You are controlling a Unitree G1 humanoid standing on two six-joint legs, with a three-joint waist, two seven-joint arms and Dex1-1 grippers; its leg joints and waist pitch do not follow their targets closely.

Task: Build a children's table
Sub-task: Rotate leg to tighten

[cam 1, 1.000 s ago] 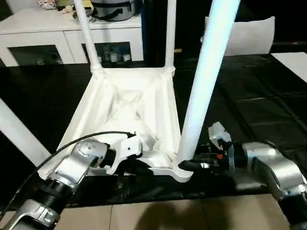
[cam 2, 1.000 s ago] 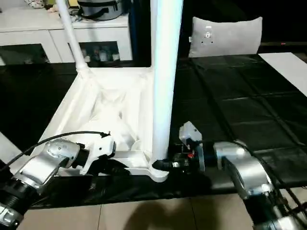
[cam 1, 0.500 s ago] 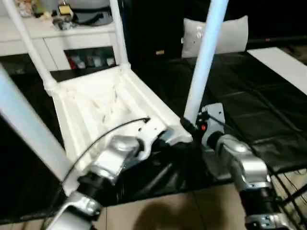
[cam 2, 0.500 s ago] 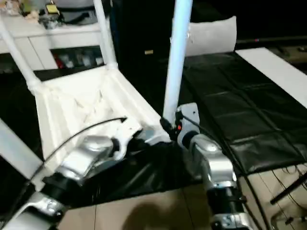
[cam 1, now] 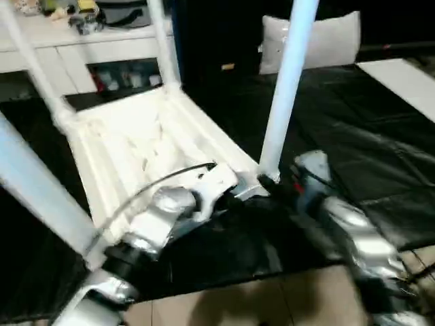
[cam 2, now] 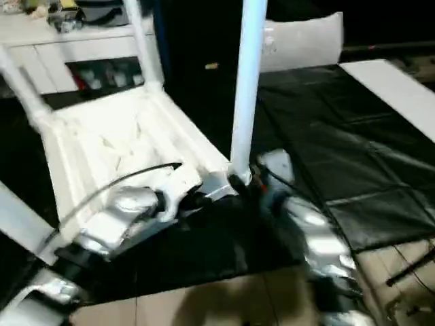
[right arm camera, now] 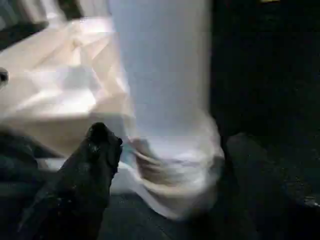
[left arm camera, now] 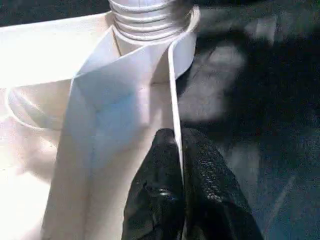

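Note:
The children's table lies upside down on a black mat: the white ribbed tabletop [cam 1: 136,142] has four white legs standing up from its corners. My left gripper [left arm camera: 177,145] is shut on the thin rim wall just below the near-right corner socket [left arm camera: 150,20]. My right gripper [cam 1: 275,183] is at the base of the near-right leg [cam 1: 282,88]. In the right wrist view its fingers [right arm camera: 100,150] stand apart beside the leg's threaded foot [right arm camera: 170,155], so it is open around the leg.
A white cabinet [cam 1: 81,47] with glass doors stands behind the tabletop, and a grey pillow [cam 1: 319,37] lies at the back right. The black mat [cam 1: 360,136] stretches to the right towards a white sheet [cam 1: 408,78]. Tiled floor [cam 1: 238,305] runs along the near edge.
The head camera has swung, shifting the whole picture. My right gripper's fingers have spread away from the leg's base and that arm is blurred in motion. The left gripper stays clamped on the rim.

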